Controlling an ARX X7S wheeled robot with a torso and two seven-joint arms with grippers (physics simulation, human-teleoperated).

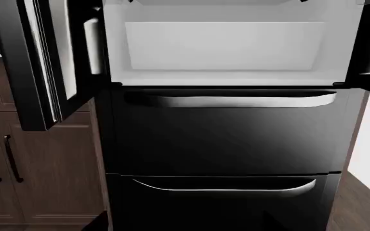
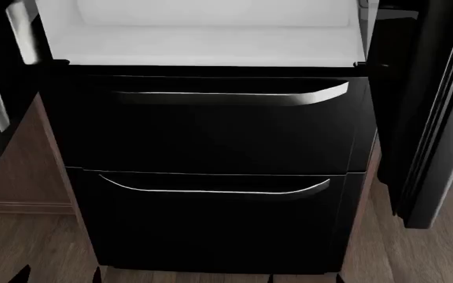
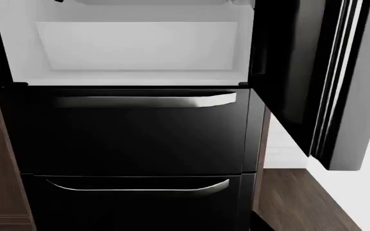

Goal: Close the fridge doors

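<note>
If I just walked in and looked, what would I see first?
The bright white inside of the fridge, glowing at the top because both fridge doors are swung open: the left door at one side, the right door at the other. Below the white part sit two shiny black drawers, stacked, the upper drawer above the lower drawer, each with a curved handle.

We see glossy black fridge doors, two glossy black drawers with shiny curved handles, a smooth matt white fridge lining, dark brown wood-grain cabinets and a wood-plank floor.
</note>
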